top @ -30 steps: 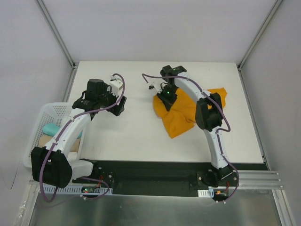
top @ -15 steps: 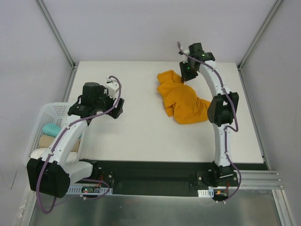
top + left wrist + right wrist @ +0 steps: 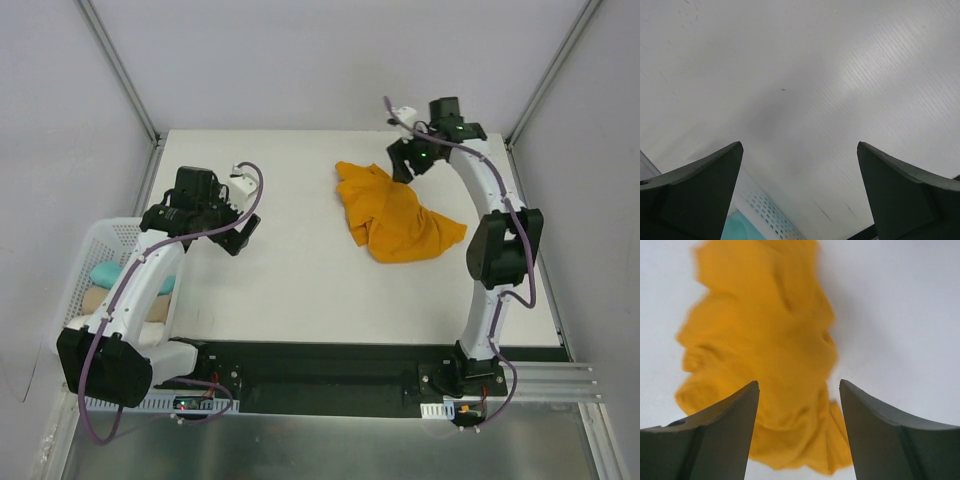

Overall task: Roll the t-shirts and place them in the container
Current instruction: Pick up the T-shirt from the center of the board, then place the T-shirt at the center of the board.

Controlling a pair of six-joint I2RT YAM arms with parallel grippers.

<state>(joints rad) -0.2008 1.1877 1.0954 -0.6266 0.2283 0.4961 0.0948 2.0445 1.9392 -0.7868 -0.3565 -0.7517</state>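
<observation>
A bright orange t-shirt lies crumpled on the white table, right of centre. My right gripper hovers just beyond its far edge, open and holding nothing. In the right wrist view the orange t-shirt lies loose on the table under my right gripper. My left gripper hangs open over bare table at the left, far from the orange shirt. The left wrist view shows my left gripper with only tabletop between its fingers. A teal t-shirt and a tan one lie in the basket.
A white perforated basket stands off the table's left edge, beside the left arm; its rim and the teal cloth show at the bottom of the left wrist view. Grey walls close in the table's far and side edges.
My right gripper opened and let the orange shirt drop in a heap, then swung up toward the far right. My left gripper drew back left and opened a little wider.
</observation>
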